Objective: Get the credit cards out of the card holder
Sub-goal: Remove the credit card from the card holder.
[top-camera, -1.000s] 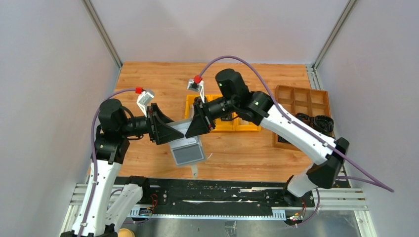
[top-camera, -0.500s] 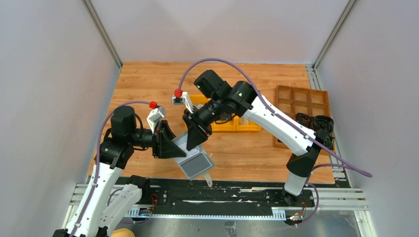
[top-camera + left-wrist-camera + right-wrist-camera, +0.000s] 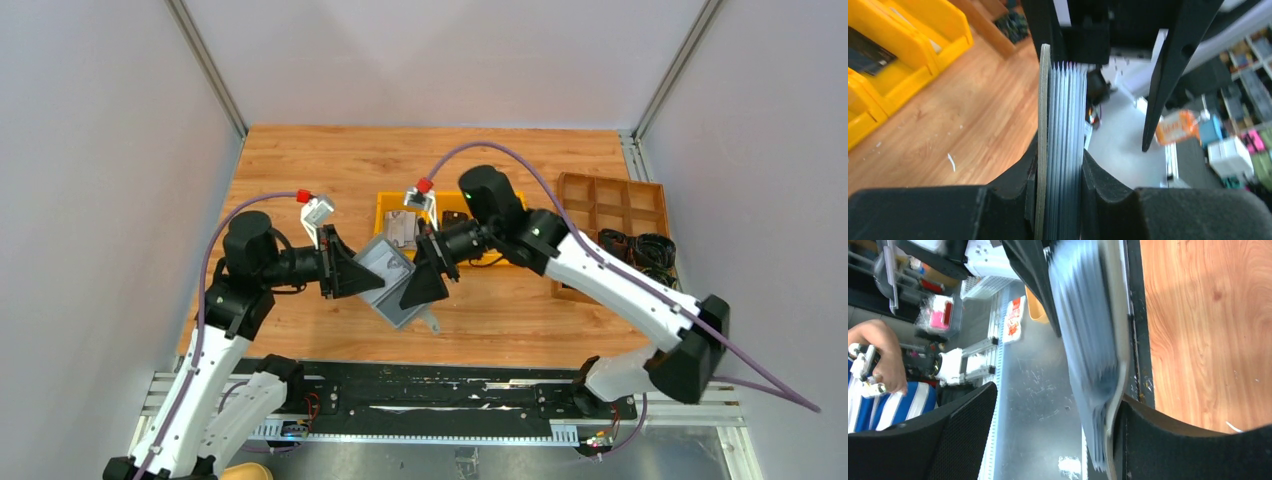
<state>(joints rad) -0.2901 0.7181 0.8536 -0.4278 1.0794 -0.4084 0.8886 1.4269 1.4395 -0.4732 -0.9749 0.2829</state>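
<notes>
Two arms flanked the holder [image 3: 388,282], raised and tilted over the worktop [image 3: 300,170] near its front edge. Holder and cards [image 3: 1065,150] sat clamped in left pincer [image 3: 352,277], cards edge-on. Jaws of right pincer [image 3: 425,285] stood wide: one finger against holder's cover, other well apart.

left gripper [image 3: 368,278] pinched on card holder [image 3: 386,262] | right gripper [image 3: 412,292] spread wide | 2 arms angled inward

Wooden table [image 3: 300,170] — yellow bin tray [image 3: 386,208] mid-table, brown divided tray [image 3: 610,180] at its right edge
</notes>
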